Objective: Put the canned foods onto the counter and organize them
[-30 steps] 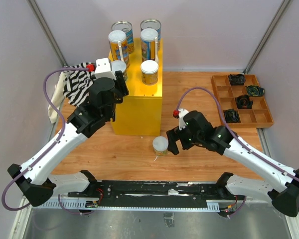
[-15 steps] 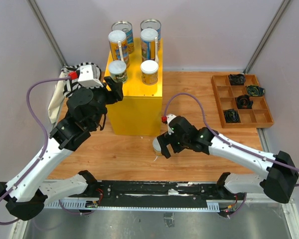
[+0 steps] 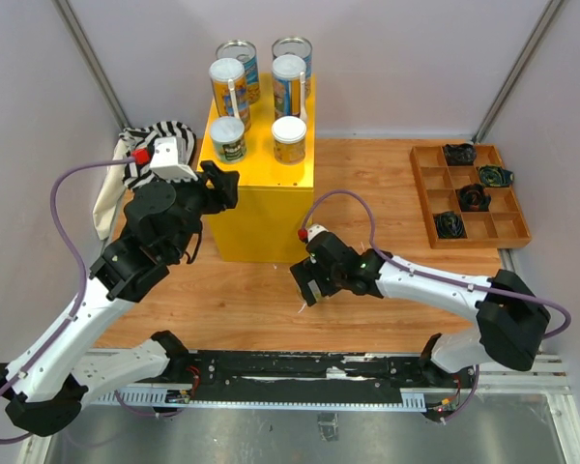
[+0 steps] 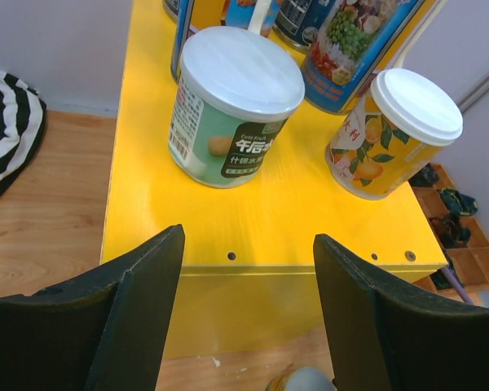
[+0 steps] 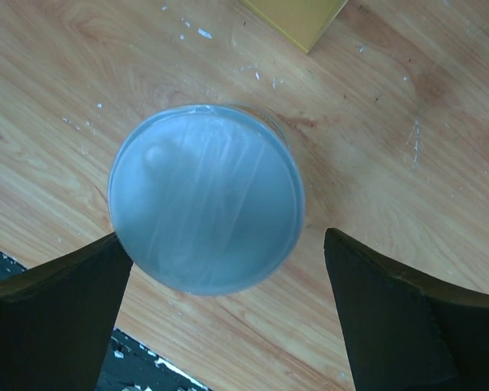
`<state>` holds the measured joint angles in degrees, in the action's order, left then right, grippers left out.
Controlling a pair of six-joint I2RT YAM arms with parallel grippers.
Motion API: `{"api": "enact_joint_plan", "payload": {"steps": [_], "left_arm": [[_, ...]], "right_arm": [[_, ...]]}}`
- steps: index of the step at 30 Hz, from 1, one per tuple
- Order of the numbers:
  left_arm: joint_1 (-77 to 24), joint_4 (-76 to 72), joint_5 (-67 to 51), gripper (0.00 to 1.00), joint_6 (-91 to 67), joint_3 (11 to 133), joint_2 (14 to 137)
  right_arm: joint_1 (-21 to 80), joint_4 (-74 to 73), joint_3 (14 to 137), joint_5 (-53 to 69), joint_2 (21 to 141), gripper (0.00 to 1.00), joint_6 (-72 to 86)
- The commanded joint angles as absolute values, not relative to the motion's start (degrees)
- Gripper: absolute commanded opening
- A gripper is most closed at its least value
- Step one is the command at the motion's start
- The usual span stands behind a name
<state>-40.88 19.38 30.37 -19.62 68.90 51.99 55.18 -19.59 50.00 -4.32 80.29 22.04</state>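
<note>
The yellow counter (image 3: 271, 208) holds several cans: two tall silver-topped ones at the back, two tall white-lidded ones in the middle, and two short ones in front. The short ones are a green-labelled can (image 4: 228, 110) and an orange-labelled can (image 4: 391, 134). My left gripper (image 3: 220, 184) is open and empty, just in front of the counter's near edge (image 4: 269, 224), with the green can ahead of its fingers (image 4: 138, 301). My right gripper (image 5: 228, 261) is open and straddles a white-lidded can (image 5: 205, 195) standing on the wooden table. In the top view that can is hidden under my right gripper (image 3: 307, 282).
A brown compartmented tray (image 3: 427, 193) with black items sits at the right. A striped cloth (image 3: 153, 159) lies left of the counter and also shows in the left wrist view (image 4: 4, 130). The counter's corner (image 5: 297, 16) is just beyond the table can.
My left gripper has let go of the green can on the counter and drawn back toward me. My right gripper has moved left and now sits over the can on the table.
</note>
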Motion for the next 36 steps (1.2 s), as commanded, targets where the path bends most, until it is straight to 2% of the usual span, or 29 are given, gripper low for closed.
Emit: {"api": "enact_joint_plan", "payload": {"steps": [1,8,10,14,22,28,36], "left_arm": [[-40.5,19.2,30.1,0.69,-20.3,66.8,49.9],[-40.5,19.6,29.9,0.69,-20.6,64.5,49.0],[-40.5,19.4,30.0,0.69,-20.3,64.3,48.7],[-40.5,19.5,30.3,0.69,-20.1,64.3,48.5],[-40.5,19.8,32.0,0.69,-20.8,64.4,47.7],[-40.5,19.5,35.1,0.69,-22.1,64.8,46.8],[-40.5,19.6,40.2,0.69,-22.3,66.3,45.3]], "right_arm": [[56.2,-11.3,49.2,-6.7,82.9,0.98,21.8],[57.4,-7.1,48.7,-7.4,86.2,1.0,21.5],[57.8,-6.5,48.6,-7.3,87.0,0.88,21.5],[59.0,-6.6,48.1,-7.7,87.4,0.5,22.0],[62.8,-11.2,46.2,-11.9,81.5,0.28,23.8],[67.0,-18.6,49.6,-14.8,77.0,0.17,22.9],[72.6,-28.7,62.3,-18.5,74.4,0.12,20.0]]}}
